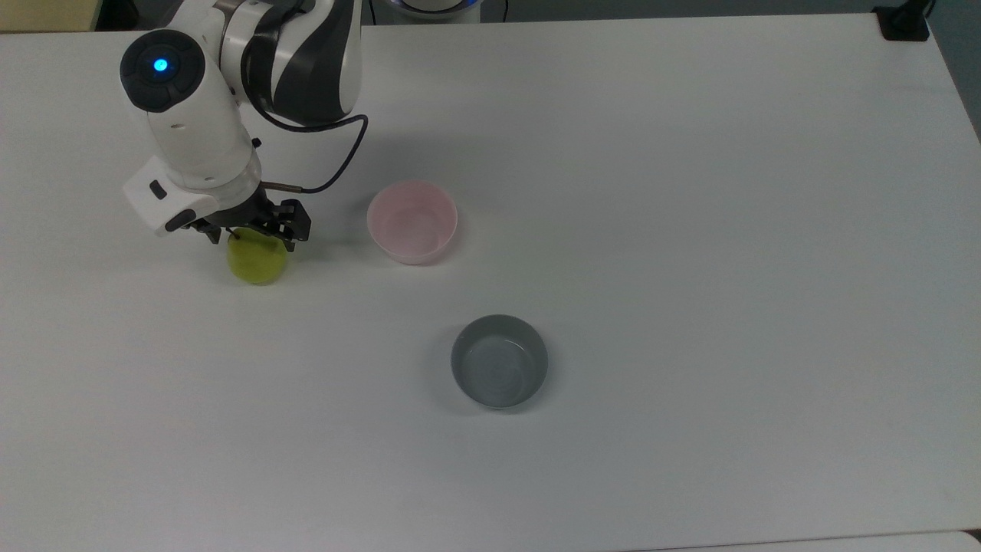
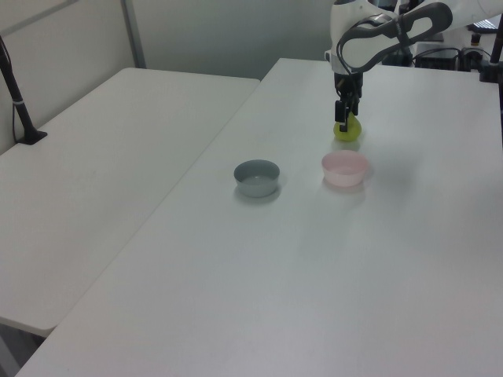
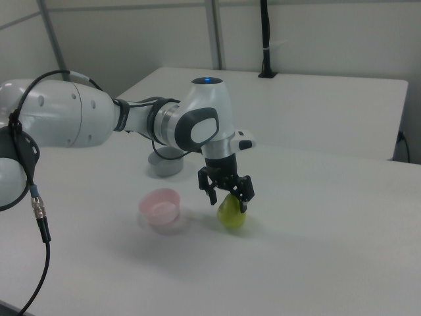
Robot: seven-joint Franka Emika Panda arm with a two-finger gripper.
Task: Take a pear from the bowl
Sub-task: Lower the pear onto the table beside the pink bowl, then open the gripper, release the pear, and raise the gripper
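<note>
The yellow-green pear rests on the white table, to the top view's left of the empty pale pink bowl. My gripper points straight down over the pear's top. It is open, with one finger on each side of the pear's narrow upper part. In the right view the pear stands upright below the gripper, to the right view's right of the pink bowl. In the left view the pear lies just beyond the bowl, under the gripper.
An empty grey bowl stands toward the top view's lower middle, apart from the pink bowl. The white table spreads wide to the top view's right. A second table adjoins at the left view's left.
</note>
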